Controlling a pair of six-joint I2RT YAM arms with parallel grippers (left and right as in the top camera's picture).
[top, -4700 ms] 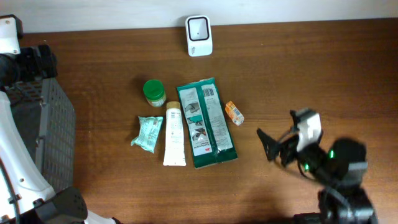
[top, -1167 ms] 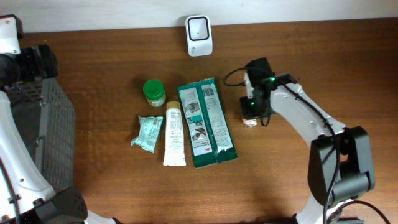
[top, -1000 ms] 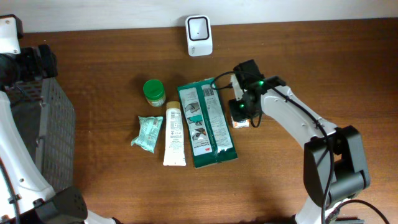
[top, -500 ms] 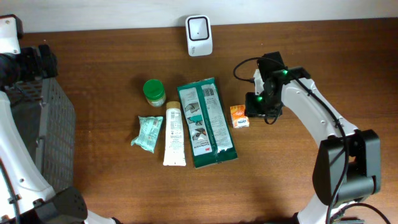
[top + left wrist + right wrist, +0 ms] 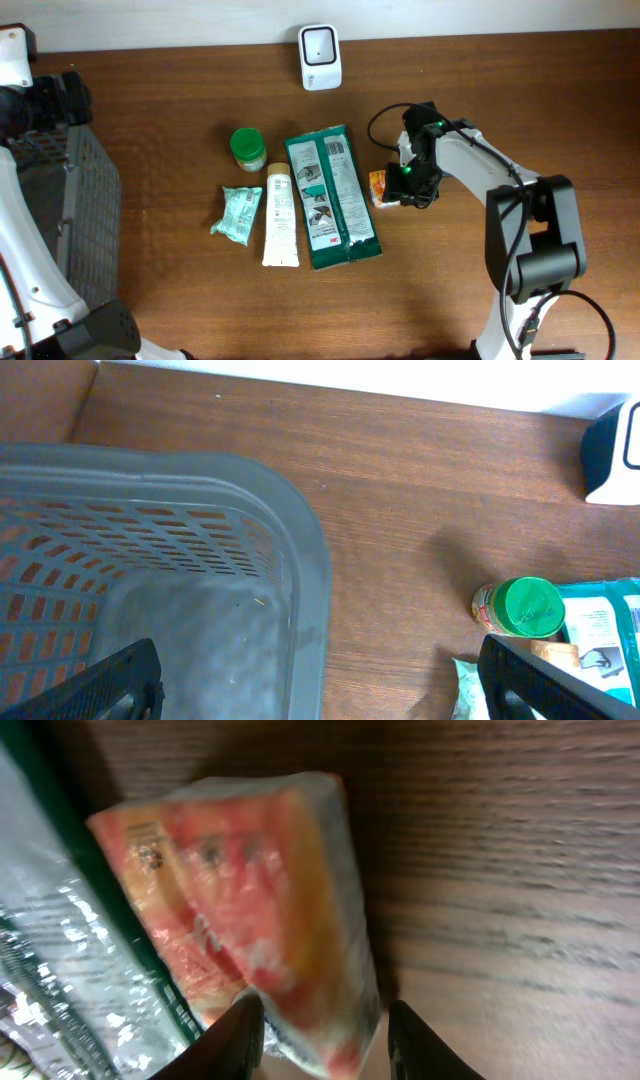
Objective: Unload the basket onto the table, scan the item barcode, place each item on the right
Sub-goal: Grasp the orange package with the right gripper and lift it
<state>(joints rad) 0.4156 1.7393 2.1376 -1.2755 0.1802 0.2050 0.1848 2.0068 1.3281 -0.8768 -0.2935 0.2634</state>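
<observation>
Orange packet [image 5: 250, 890] lies on table just beside green pack [image 5: 332, 197], astride it right gripper [image 5: 322, 1032], jaws part apart, clamp unclear. Squeeze 2 long sides squarely, then show barcode to scanner [image 5: 320, 44]. Left gripper [image 5: 320, 685] gapes over basket [image 5: 290, 530].

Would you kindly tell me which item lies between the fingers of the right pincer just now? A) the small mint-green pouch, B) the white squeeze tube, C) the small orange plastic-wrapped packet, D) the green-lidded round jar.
C: the right wrist view shows the small orange plastic-wrapped packet lying between the fingers of the right pincer, right beside the large green flat package.
</observation>
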